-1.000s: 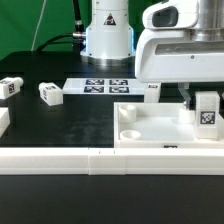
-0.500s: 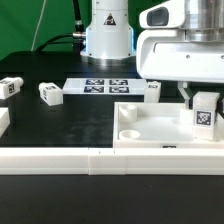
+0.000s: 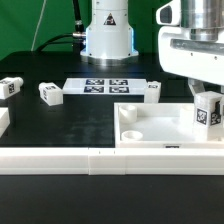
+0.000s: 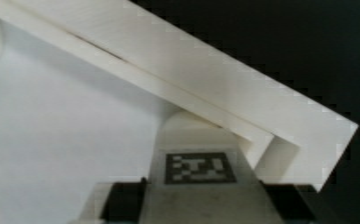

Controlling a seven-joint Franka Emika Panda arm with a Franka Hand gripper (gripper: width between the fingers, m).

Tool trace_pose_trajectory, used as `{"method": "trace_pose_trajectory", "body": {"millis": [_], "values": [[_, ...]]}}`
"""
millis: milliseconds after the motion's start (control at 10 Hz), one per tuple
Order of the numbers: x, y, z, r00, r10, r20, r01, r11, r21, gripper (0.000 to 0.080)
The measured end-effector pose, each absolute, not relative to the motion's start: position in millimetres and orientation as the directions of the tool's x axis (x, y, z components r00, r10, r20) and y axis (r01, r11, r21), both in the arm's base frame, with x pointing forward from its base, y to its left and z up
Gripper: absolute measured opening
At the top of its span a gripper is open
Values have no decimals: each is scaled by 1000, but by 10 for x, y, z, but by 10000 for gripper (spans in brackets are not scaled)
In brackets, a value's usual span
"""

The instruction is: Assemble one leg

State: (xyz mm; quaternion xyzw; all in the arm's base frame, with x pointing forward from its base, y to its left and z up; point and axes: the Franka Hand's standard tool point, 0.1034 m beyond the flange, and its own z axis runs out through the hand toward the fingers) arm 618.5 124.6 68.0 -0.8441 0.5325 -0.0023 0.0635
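My gripper (image 3: pixel 207 104) is shut on a white leg (image 3: pixel 208 114) with a black-and-white tag and holds it upright over the near right corner of the large white tray-like panel (image 3: pixel 150 122). In the wrist view the leg (image 4: pixel 203 172) sits between my two dark fingers (image 4: pixel 131 200), close to the panel's raised rim (image 4: pixel 195 75). Three more legs lie on the black table: one (image 3: pixel 50 93) at the exterior view's left, one (image 3: pixel 11 86) at the far left edge, one (image 3: pixel 151 91) behind the panel.
The marker board (image 3: pixel 98 86) lies flat in front of the robot base (image 3: pixel 107 35). A long white rail (image 3: pixel 60 159) runs along the near edge. A white block (image 3: pixel 3 122) sits at the left edge. A round hole (image 3: pixel 129 133) is in the panel's near left corner.
My gripper has turned clearly with the leg in it, and is still over the panel's right corner. The other legs have not moved.
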Motion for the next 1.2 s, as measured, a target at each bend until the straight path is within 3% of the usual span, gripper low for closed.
{"method": "trace_pose_trajectory", "body": {"millis": [300,600,700,800,900,1100,1200], "values": [[6205,1271,680,12,-993,-120,-993,3,-118,291],[6212,1272,681,-182,-972,-152,-976,197,-94,291],[6211,1272,681,-199,-968,-154,-972,215,-91,291],[6210,1274,679,-192,-969,-154,-974,208,-92,367],[6209,1276,677,-179,-972,-153,-976,195,-94,367],[6211,1245,678,-94,-985,-144,-989,109,-101,618],[6210,1235,677,-23,-991,-135,-993,38,-108,640]]}}
